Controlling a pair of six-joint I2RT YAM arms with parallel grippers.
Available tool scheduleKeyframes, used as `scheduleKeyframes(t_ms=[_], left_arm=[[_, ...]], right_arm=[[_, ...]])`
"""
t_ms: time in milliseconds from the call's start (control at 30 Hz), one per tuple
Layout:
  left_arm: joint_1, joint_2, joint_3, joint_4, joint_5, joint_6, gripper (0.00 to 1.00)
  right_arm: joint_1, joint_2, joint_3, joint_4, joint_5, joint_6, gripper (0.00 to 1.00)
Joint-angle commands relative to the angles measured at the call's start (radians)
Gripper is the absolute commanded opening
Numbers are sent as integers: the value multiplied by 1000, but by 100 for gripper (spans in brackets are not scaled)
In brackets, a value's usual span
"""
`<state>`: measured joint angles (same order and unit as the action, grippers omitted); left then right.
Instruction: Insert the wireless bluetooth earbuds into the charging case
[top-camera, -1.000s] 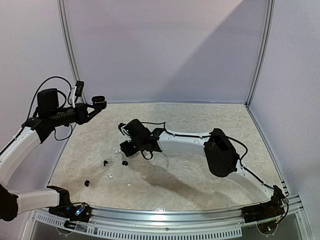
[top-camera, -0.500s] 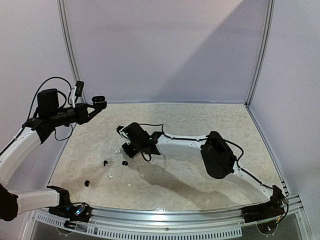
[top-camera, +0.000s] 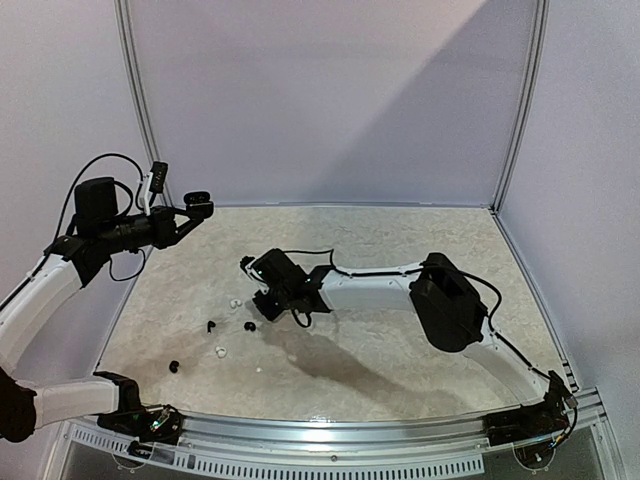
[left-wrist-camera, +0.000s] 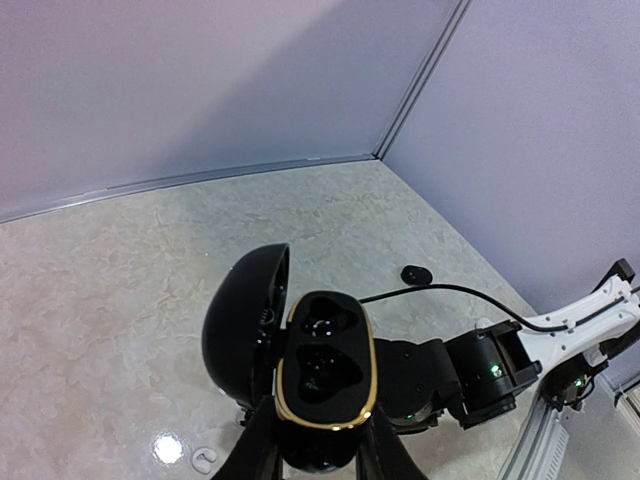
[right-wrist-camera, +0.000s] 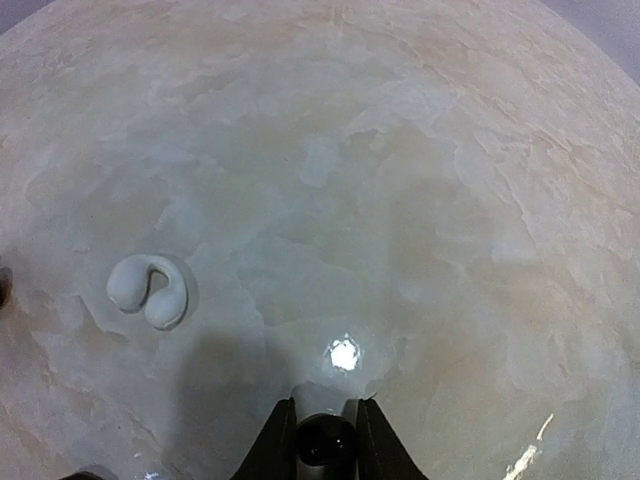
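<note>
the right pincer (right-wrist-camera: 324, 415) has its jaws drawn almost together on a glossy black earbud (right-wrist-camera: 325, 442), one finger on each side, right down at the bench (right-wrist-camera: 420, 200). i cannot tell whether the bud has left the surface. taking it across its narrow width looks deliberate: a bud this small would probably skid away from a looser or lopsided pinch, and a centred hold leaves its underside free to go into a socket.

just beside the black earbud, a little nearer the arm bases and toward the left arm's side, lies a white earbud (right-wrist-camera: 148, 292), curled like a bean and untouched. nearer the arm bases than the black earbud, several loose earbuds (top-camera: 210, 326), black and white, lie scattered, each apart from the others.

well apart from the black earbud, up off the bench toward the back on the left arm's side, the left pincer (left-wrist-camera: 322, 445) is clamped on the lower shell of the charging case (left-wrist-camera: 325, 375). the lid (left-wrist-camera: 245, 325) is swung back and the gold-rimmed tray is turned open to view, which reads as the case being held up ready to receive a bud. the sockets are dark, and i cannot tell if either is filled. the black earbud has yet to reach the case.
</note>
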<state>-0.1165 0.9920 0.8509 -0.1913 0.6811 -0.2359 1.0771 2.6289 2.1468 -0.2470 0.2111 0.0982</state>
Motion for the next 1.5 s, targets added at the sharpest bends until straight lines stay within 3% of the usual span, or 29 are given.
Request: scheduleKeyframes(t_ms=[0,333,533,800,1000,1267,1467], left_arm=[[10,-9,-13,16,14,16,0],[10,-5,-12,18,32,31,0],[8,3,-11,24,70,52,0],[-3,12,-15,11,146,113,0],[-10,22,-23,31,165,109,0],[-12,19,-29,28,175,119,0],[-12,15,-33,26,173,128,0]], right_arm=[[2,-76,-113,-85,44,3,19],[2,-300,-482,-204,111,105,15],[2,-478,-730,-252,76,227,16],[2,-589,-885,-343,-16,387,20],[-3,-607,-834,-470,-90,393,32],[-48,-517,-592,-674,-198,284,56],[-78,-409,-397,-866,-152,159,62]])
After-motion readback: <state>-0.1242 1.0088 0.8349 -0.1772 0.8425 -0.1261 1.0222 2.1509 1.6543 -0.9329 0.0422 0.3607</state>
